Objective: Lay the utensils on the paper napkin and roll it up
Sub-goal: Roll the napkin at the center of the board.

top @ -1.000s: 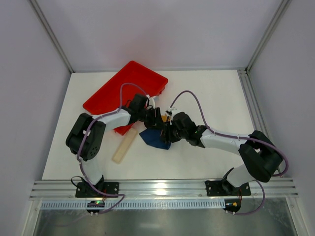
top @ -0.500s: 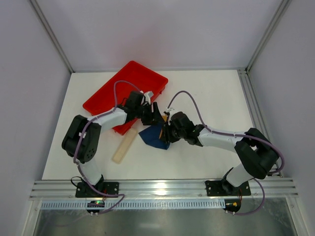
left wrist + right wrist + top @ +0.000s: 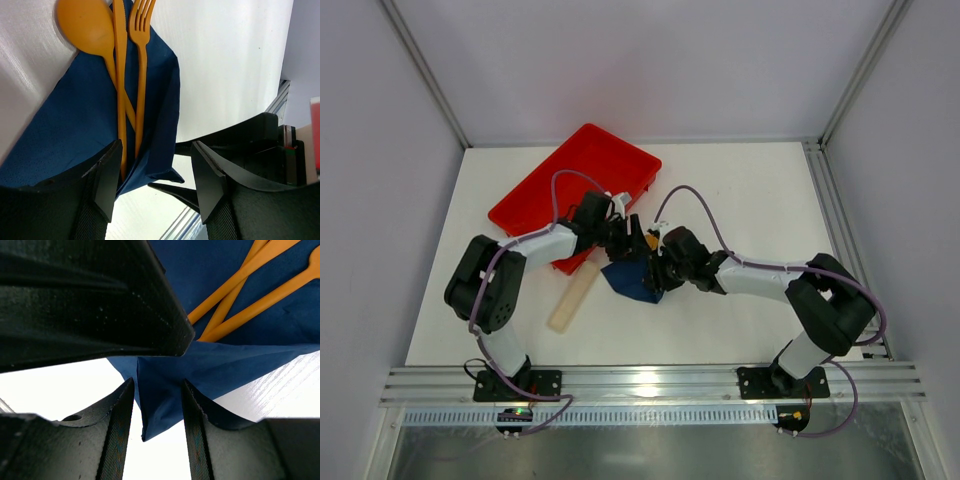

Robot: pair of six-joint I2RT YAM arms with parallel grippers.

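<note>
Ok, left gripper [image 3: 157,175] jaws stood wide, handle ends of slim orange plastic utensils [image 3: 141,75] between them. Spoon, knife and fork lay bunched on thin navy paper napkin [image 3: 65,125], one edge folded up beside them; right gripper [image 3: 157,425] jaws narrow w/ a napkin flap between, I couldn't tell if pinched. Napkin sat on white table [image 3: 740,200], near red plastic tray [image 3: 570,180].
</note>
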